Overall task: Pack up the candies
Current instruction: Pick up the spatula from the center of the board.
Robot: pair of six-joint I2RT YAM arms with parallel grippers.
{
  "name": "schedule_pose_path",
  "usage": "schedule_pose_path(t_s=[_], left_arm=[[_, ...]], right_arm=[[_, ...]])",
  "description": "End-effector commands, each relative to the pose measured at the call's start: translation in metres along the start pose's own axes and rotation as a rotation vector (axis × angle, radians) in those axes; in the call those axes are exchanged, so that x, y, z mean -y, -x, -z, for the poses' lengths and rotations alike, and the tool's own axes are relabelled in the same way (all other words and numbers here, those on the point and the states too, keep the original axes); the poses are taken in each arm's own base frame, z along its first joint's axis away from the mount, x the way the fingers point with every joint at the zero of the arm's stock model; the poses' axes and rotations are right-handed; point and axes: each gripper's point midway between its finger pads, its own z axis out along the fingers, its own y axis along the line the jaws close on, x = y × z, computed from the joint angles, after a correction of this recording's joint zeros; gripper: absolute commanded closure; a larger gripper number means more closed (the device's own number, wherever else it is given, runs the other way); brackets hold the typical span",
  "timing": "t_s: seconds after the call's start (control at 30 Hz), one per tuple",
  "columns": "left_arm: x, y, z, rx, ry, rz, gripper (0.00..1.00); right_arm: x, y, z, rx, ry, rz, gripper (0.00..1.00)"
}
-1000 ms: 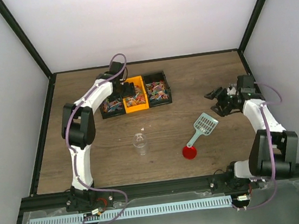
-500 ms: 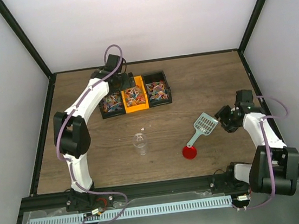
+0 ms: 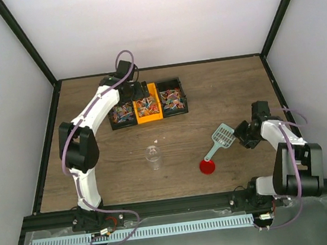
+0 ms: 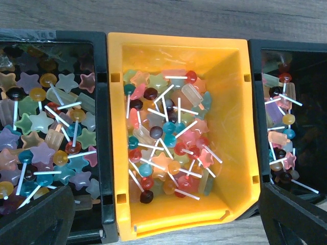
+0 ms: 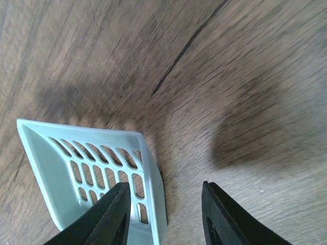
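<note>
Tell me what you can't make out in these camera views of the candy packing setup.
- Top view: the clear cup is too small to show whether anything is in it.
- Right wrist view: the teal scoop has its handle cut off by the bottom edge; blur hides whether the right gripper touches it.
- Left wrist view: the left black bin and right black bin run off the side edges, so some candies go unseen.

Candies [image 4: 163,153] in bins [image 4: 176,53]; scoop [image 3: 221,137] far R.
</note>
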Motion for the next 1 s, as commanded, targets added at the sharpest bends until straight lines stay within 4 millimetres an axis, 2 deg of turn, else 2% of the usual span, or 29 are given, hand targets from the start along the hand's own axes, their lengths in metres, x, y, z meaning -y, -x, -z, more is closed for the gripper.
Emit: schedule_pose_path(t_s=[0.0,0.13,0.4,0.57,0.8,0.87,0.97], left_arm=[[0.007,-0.002,-0.002,-0.022,-0.027,-0.018,0.0],[0.009,-0.005,-0.005,-0.038,-0.042,-0.006,0.0],[0.016,-0.001,-0.001,-0.03,-0.074,-0.011,0.0],[0.042,-0.001,0.003,-0.04,-0.225,-0.035,0.0],[0.075,0.002,0.013,-0.04,-0.411,-0.034,0.12],[0.092,0.003,0.021,-0.047,-0.515,-0.07,0.15],[0.125,-0.007,0.041,-0.086,-0.711,-0.156,0.13]], right_arm=[[-0.015,-0.003,-0.007,-0.012,0.006,0.04,0.61],[-0.021,-0.014,-0.017,-0.048,-0.023,0.068,0.64],[-0.03,-0.007,-0.019,-0.043,-0.043,0.081,0.86],[-0.045,-0.002,-0.016,-0.035,-0.009,0.11,0.99],[-0.081,0.01,-0.006,-0.016,0.093,0.169,0.99],[-0.101,0.012,0.001,-0.005,0.156,0.221,0.99],[-0.138,0.013,0.014,0.041,0.217,0.369,0.99]])
